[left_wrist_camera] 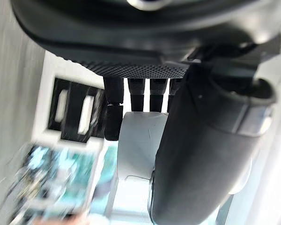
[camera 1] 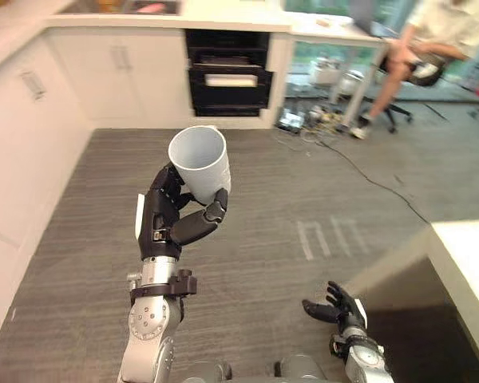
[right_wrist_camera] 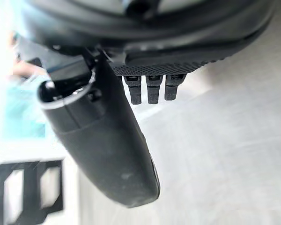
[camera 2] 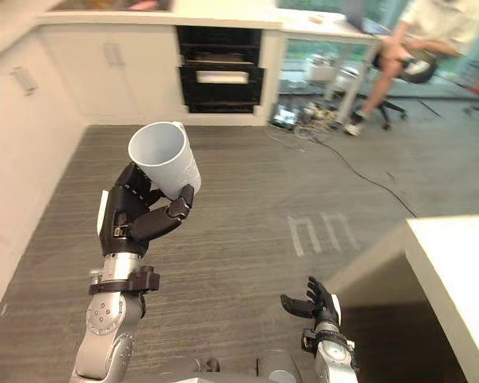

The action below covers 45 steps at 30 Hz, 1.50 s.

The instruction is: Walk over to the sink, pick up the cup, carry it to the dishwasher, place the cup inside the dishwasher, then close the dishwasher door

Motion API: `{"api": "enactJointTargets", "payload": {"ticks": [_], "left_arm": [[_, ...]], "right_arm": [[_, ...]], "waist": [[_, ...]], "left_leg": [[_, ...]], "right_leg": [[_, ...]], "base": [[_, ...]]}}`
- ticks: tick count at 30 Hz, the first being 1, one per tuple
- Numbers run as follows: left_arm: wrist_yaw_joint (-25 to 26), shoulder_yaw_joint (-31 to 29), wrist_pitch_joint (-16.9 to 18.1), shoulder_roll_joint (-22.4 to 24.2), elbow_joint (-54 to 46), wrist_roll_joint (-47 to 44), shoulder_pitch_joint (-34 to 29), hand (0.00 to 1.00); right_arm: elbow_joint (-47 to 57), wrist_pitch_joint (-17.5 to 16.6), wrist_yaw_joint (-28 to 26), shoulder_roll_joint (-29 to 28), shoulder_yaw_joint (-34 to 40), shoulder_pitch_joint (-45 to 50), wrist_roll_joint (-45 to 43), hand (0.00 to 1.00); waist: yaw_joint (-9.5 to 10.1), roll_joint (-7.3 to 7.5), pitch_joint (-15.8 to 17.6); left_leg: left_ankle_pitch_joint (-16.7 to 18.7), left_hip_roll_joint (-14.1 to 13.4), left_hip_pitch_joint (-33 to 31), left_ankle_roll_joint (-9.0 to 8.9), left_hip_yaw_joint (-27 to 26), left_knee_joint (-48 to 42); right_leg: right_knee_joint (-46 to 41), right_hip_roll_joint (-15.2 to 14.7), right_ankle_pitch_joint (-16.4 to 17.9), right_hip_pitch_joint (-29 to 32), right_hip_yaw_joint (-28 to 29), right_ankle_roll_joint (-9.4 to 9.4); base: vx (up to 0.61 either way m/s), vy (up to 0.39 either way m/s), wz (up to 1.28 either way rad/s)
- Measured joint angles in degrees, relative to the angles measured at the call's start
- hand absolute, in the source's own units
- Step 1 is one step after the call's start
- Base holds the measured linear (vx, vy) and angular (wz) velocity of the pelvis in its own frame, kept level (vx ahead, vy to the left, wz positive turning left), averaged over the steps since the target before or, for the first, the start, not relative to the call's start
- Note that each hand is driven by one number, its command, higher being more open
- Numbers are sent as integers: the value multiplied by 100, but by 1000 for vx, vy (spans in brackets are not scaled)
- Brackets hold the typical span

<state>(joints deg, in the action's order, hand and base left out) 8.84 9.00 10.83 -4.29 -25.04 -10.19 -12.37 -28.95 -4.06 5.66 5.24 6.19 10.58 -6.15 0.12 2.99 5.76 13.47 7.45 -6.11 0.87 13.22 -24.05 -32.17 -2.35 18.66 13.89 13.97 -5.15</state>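
A white cup [camera 1: 199, 161] is held up over the grey wood floor, its mouth tilted toward me and to the left. My left hand [camera 1: 172, 217] is shut on the cup [left_wrist_camera: 138, 143], fingers behind it and thumb across its front. The dishwasher [camera 1: 227, 73] stands open in the far cabinet run, its dark racks showing, well ahead of the cup. My right hand [camera 1: 338, 309] hangs low at the bottom right, open and holding nothing; its straight fingers [right_wrist_camera: 152, 88] show over bare floor.
White cabinets [camera 1: 32, 120] line the left side and the back. A pale counter corner [camera 1: 463, 263] juts in at the right. A person sits on a chair [camera 1: 419, 56] at the far right, with cables [camera 1: 319, 120] on the floor nearby.
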Motion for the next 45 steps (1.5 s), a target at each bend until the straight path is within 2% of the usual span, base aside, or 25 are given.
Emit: {"api": "enactJointTargets", "payload": {"ticks": [1, 2, 3, 4, 5, 6, 8, 9, 11, 12, 17, 20, 25, 28, 31, 33, 34, 35, 36, 37, 39, 40, 42, 43, 45], "left_arm": [[-3, 44, 20, -11, -104, 0, 6, 30], [-28, 80, 109, -9, -242, 0, 33, 30], [-32, 143, 115, 63, -239, -6, 32, 30], [-43, 159, 116, 86, -239, -18, 36, 30], [-49, 170, 119, 99, -221, -72, 39, 30], [-48, 169, 112, 119, -159, -117, 43, 30], [-48, 172, 94, 139, -138, -173, 18, 30], [-45, 142, 93, 147, -138, -221, -7, 30], [-45, 91, 92, 110, -115, -225, -16, 30], [-272, 155, -49, -124, 791, -224, -141, 30], [-271, 144, -50, -122, 792, -224, -142, 30], [-271, 155, -49, -107, 866, -225, -139, 30], [-260, 165, -50, 32, 1180, -244, -95, 30], [-194, 110, -67, 3, 1261, -335, 93, 30], [-116, -198, -67, 0, 1256, -378, 199, 30], [-82, -421, -66, -1, 1224, -450, 179, 30], [-61, -437, -64, -8, 1199, -450, 167, 30], [-42, -497, -63, -18, 1147, -450, 152, 30], [-39, -515, -59, -45, 1125, -450, 144, 30], [-41, -500, -60, -79, 1123, -448, 131, 30], [-43, -438, -63, -97, 1067, -443, -35, 30], [-28, -392, -109, -81, 993, -438, -130, 30], [-30, -294, -162, -128, 798, -436, -200, 30], [-28, -259, -159, -125, 671, -436, -202, 30], [-29, -211, -146, -123, 574, -436, -156, 30]], "right_arm": [[123, -1, 16, -3, -24, 56, 14, 90], [256, -13, 19, 8, -43, 112, 45, 90], [289, -3, 9, 75, -44, 117, 83, 90], [322, -3, 12, 97, -44, 118, 84, 90], [351, -3, 14, 102, -53, 78, 83, 90], [387, -39, 26, 97, -54, 87, 82, 90], [381, -52, 59, 65, -46, 81, 83, 90], [383, -53, 60, 30, -45, 78, 82, 90], [355, -53, 61, -94, -36, 91, 82, 90], [-618, -23, 44, -191, 30, 352, 80, 90], [-618, -23, 40, -192, 26, 353, 80, 90], [-620, -23, 53, -191, 17, 417, 80, 90], [-678, -22, 95, -163, -43, 389, 80, 90], [-997, -22, 137, -54, -84, -1, 81, 90], [-1182, -22, 167, 58, -98, -461, 86, 90], [-1287, -28, 183, 111, -98, -686, 129, 90], [-1293, -28, 185, 130, -98, -718, 132, 90], [-1293, -28, 196, 155, -93, -769, 133, 90], [-1281, -28, 232, 169, -69, -811, 139, 90], [-1275, -25, 253, 168, -64, -822, 157, 90], [-1228, -3, 278, 151, -75, -810, 195, 90], [-1146, 26, 284, 120, -88, -799, 196, 90], [-929, 70, 281, -42, -104, -710, 198, 90], [-670, 77, 276, -160, -157, -620, 199, 90], [-258, 68, 236, -303, -209, -540, 202, 90]], "waist": [[17, 103, -39], [70, 263, -56], [103, 113, -137], [126, 78, -159], [200, 75, -159], [191, 63, -161], [242, 69, -154], [313, 65, -157], [345, 62, -166], [18, -61, -469], [7, -60, -480], [-95, -92, -603], [-110, -120, -694], [-113, -157, -534], [-77, -221, -309], [88, -213, -193], [123, -214, -162], [163, -212, -103], [183, -160, -9], [184, -121, 73], [113, -30, 170], [75, -15, 223], [23, -64, 323], [60, -59, 333], [49, -26, 308]], "left_leg": [[66, 79, -42, -36, 107, -99], [246, 157, -118, -134, 286, -361], [342, -73, -277, -280, 327, -538], [353, -205, -328, -282, 286, -530], [334, -569, -340, -304, -11, -448], [243, -1012, -286, -381, -450, -300], [60, -1430, -81, -641, -1033, 50], [41, -1472, -8, -642, -1167, 122], [43, -1457, 67, -641, -1240, 186], [-587, -1498, 147, -711, -1447, 911], [-586, -1512, 179, -710, -1532, 939], [-594, -1506, 198, -699, -1600, 1033], [-675, -1460, 219, -650, -1661, 1235], [-675, -1399, 12, -646, -1519, 1051], [-667, -1372, -140, -620, -1504, 890], [-560, -1369, -273, -498, -1469, 693], [-504, -1366, -342, -498, -1451, 589], [-381, -1353, -457, -441, -1427, 402], [-154, -1248, -666, -297, -1398, 29], [0, -1130, -708, -226, -1394, -188], [316, -902, -721, -152, -1349, -519], [433, -794, -664, -10, -1333, -583], [531, -790, -442, 158, -1202, -574], [646, -837, -301, 206, -1171, -530], [755, -834, -15, 233, -1162, -308]], "right_leg": [[243, -116, -203, -28, -94, 47], [396, -267, -549, -76, -370, -107], [544, -202, -534, -260, -876, -24], [639, -166, -546, -339, -1088, 10], [751, -117, -553, -476, -1374, 21], [849, -82, -554, -642, -1620, 23], [971, -68, -566, -803, -1737, 44], [1065, -65, -594, -870, -1710, 90], [1358, -62, -654, -1027, -1624, 177], [2152, 128, -1366, -1085, -1386, 323], [2156, 144, -1369, -1050, -1291, 320], [2250, 138, -1393, -1030, -1241, 300], [2479, 79, -1478, -1031, -1271, 277], [2503, -15, -1485, -1017, -1439, 266], [2495, -57, -1495, -1019, -1600, 248], [2509, -65, -1470, -1001, -1632, 211], [2480, -70, -1391, -977, -1649, 186], [2314, -92, -1275, -884, -1664, 182], [1766, -227, -955, -635, -1696, 105], [1360, -370, -710, -535, -1713, 30], [535, -620, -431, -364, -1687, -36], [-251, -723, -505, -38, -1564, 37], [-1236, -631, -656, 438, -1470, 233], [-1276, -468, -464, 595, -1560, 192], [-994, -302, -409, 855, -1889, 251]], "base": [[258, -278, 178], [255, -280, 193], [233, -268, 183], [161, -244, 153], [130, -270, 127], [126, -280, 111], [101, -175, 58], [88, -45, -5], [55, 26, -21], [0, 0, 0], [0, 1, -9], [20, 5, -12], [59, 9, -1], [14, 33, 34], [-64, 19, 30], [-68, 26, 9], [-54, 32, 8], [-60, 104, 17], [-44, 174, 25], [-22, 208, 30], [96, 180, 23], [157, 188, 22], [271, 184, 28], [338, 130, 18], [336, 58, 2]]}}
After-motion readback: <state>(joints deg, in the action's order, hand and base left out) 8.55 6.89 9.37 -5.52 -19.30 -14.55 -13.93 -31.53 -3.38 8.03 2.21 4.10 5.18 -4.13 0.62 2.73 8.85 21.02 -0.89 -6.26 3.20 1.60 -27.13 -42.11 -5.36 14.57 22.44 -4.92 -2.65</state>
